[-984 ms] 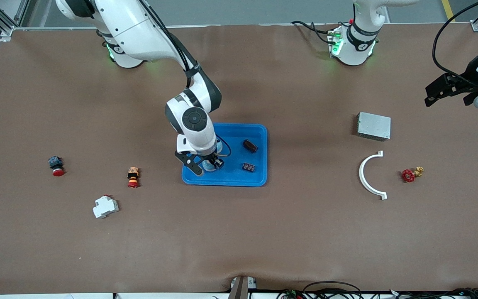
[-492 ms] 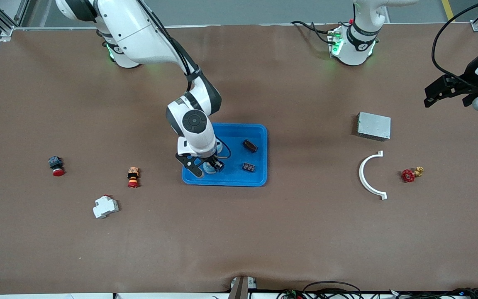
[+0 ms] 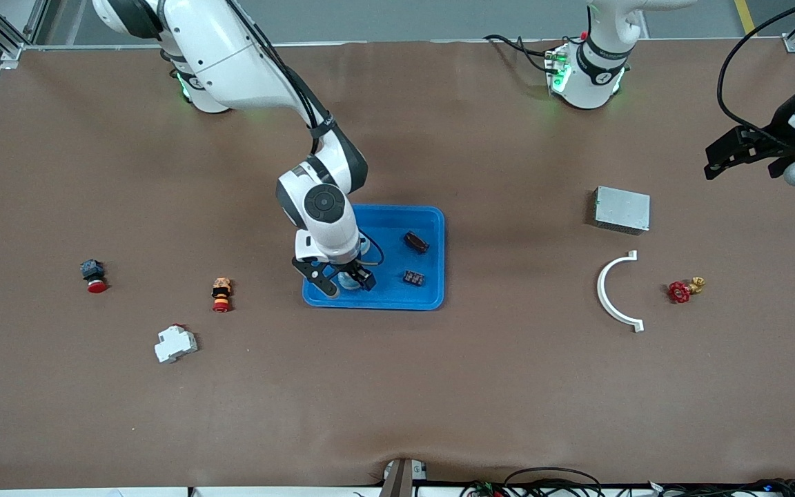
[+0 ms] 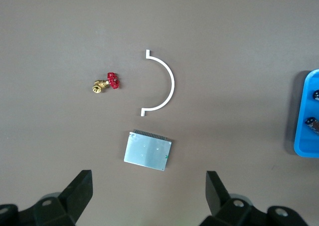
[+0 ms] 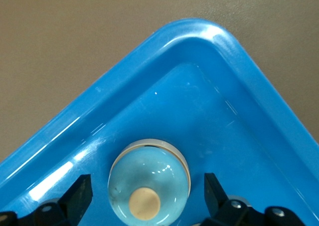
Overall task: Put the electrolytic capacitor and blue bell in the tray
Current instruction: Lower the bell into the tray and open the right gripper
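The blue tray [image 3: 439, 257] lies mid-table. The blue bell [image 3: 350, 278], a light-blue dome with a cream button, sits on the tray floor in the corner nearest the front camera at the right arm's end; it also shows in the right wrist view [image 5: 149, 178]. My right gripper [image 3: 347, 282] is open, its fingers astride the bell without touching it [image 5: 147, 187]. A dark cylindrical part [image 3: 416, 242], apparently the capacitor, lies in the tray. My left gripper [image 3: 742, 150] waits open and empty in the air at the left arm's end [image 4: 147, 180].
A small dark block [image 3: 413, 278] lies in the tray. A grey metal box [image 3: 622, 209], a white arc [image 3: 611, 293] and a red valve [image 3: 680, 290] lie toward the left arm's end. Two red-capped buttons [image 3: 94, 275] [image 3: 221, 295] and a white breaker [image 3: 175, 344] lie toward the right arm's end.
My right gripper has shifted slightly toward the front camera over the bell, which stays on the tray floor. The left arm has barely moved.
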Robot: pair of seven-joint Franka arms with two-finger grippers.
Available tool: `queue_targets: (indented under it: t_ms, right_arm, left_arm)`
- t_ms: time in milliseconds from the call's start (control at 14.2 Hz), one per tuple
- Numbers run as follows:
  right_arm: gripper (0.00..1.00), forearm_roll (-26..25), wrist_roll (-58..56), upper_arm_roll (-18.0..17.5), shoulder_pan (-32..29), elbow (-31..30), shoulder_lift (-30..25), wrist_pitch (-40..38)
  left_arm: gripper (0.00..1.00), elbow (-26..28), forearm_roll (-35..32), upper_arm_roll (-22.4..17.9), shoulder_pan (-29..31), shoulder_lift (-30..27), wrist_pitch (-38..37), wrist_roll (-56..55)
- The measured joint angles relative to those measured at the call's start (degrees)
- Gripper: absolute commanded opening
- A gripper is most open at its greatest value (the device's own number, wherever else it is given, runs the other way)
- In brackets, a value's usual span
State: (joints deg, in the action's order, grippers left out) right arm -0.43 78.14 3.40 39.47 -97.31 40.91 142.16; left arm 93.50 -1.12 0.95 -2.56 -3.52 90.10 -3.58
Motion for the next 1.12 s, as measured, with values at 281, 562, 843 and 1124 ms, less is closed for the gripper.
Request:
queue_targets:
  t_ms: [281,562,843,1124]
  right_arm:
    - [1.0,-0.9,-0.1,0.0,0.0,0.2,0.0,0.0]
    - [1.0,-2.0,-2.6,0.0,0.0,1.8,-0.1,-1.8]
    - [1.0,-2.1,-12.1,0.2,-1.3,3.0,-2.2,-6.7]
    - [1.0,-2.1,-25.7,0.4,-6.1,3.1,-6.5,-13.2]
  left_arm:
    - [1.0,0.0,0.0,0.1,0.0,0.0,0.0,0.1]
    - [1.0,0.0,0.0,0.3,0.0,0.0,0.0,0.1]
    - [1.0,0.0,0.0,0.5,-0.1,0.0,0.0,0.1]
    - [1.0,0.0,0.0,0.6,-0.2,0.0,0.0,0.1]
